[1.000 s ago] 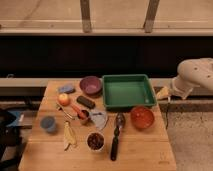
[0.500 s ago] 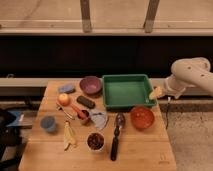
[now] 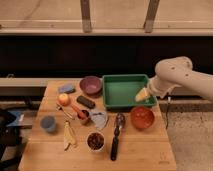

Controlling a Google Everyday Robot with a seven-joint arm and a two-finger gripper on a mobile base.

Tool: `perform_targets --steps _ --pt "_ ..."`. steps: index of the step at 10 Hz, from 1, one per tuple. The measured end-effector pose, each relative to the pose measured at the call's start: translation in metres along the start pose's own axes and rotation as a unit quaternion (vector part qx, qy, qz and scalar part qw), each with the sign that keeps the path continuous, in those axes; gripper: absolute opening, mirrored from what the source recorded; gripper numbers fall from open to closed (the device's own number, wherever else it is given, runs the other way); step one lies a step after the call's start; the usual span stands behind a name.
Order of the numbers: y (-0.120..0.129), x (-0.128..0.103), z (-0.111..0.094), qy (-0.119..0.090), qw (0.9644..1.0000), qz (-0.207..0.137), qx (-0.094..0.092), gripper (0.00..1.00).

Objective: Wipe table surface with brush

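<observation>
The brush [image 3: 116,136] lies on the table surface [image 3: 145,151] near the front middle, with its rounded head toward the green tray and its black handle pointing to the front edge. My gripper [image 3: 143,95] hangs at the end of the white arm over the tray's right rim, behind and to the right of the brush. It is open and holds nothing. A gap separates it from the brush.
A green tray [image 3: 112,79] sits at the back right and an orange bowl [image 3: 142,117] in front of it. To the left are a purple bowl [image 3: 90,85], black block [image 3: 85,102], apple [image 3: 63,99], red-handled scoop [image 3: 79,112], blue cup [image 3: 48,123], banana [image 3: 69,135] and a filled white cup [image 3: 95,141].
The arm has swung in from the right, bringing my gripper leftward to the tray's right rim. Nothing on the table has moved.
</observation>
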Motion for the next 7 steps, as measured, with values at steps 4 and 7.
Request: perform_targets --steps 4,7 --pt "0.075 0.006 0.011 0.032 0.9974 -0.064 -0.005 0.80" --pt "0.075 0.008 0.012 0.037 0.9972 -0.064 -0.004 0.80"
